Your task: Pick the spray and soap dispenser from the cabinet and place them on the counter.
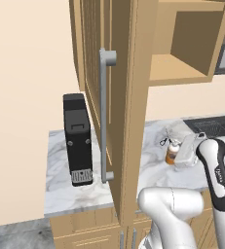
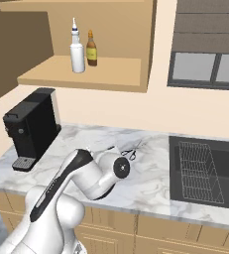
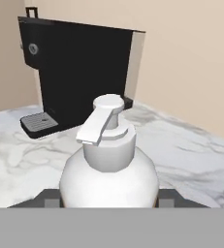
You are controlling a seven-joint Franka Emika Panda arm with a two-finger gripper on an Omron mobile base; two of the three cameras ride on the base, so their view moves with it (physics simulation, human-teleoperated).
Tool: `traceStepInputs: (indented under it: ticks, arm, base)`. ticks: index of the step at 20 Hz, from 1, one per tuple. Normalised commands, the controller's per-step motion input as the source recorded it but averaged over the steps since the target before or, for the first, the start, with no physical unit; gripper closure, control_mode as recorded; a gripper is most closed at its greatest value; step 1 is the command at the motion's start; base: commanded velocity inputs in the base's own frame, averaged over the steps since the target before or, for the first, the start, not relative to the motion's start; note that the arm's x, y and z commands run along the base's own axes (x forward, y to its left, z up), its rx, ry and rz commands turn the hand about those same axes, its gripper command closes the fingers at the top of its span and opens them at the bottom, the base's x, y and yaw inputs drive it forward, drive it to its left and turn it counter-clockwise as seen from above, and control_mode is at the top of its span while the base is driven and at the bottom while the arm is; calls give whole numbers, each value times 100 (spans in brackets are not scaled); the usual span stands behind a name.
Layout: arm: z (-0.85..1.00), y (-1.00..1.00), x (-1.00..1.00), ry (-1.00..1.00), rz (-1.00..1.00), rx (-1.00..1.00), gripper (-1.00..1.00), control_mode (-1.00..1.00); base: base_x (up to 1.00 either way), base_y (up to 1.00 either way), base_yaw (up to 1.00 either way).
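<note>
Plain beige walls [image 1: 21,97] back the kitchen; a grey-framed window [image 2: 207,69] sits above a dark sink [image 2: 205,166], and a black coffee machine [image 2: 31,126] stands left.

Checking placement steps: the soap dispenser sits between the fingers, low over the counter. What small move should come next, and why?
Probably lower the fingers a little further before letting go: the soap dispenser stands upright between them, its base seemingly still a little above the counter, clear of the coffee machine.
</note>
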Motion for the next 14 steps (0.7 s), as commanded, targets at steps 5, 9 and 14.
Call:
traceStepInputs:
  ticks: [5, 9, 14]
  arm:
    - [-22, 6, 10, 0, 2, 0, 100, -100]
    - [-36, 10, 16, -6, 10, 0, 100, -100]
    - [-40, 8, 20, -1, 11, 0, 100, -100]
  base:
    - [0, 0, 0]
    - [0, 0, 0]
    - [0, 0, 0]
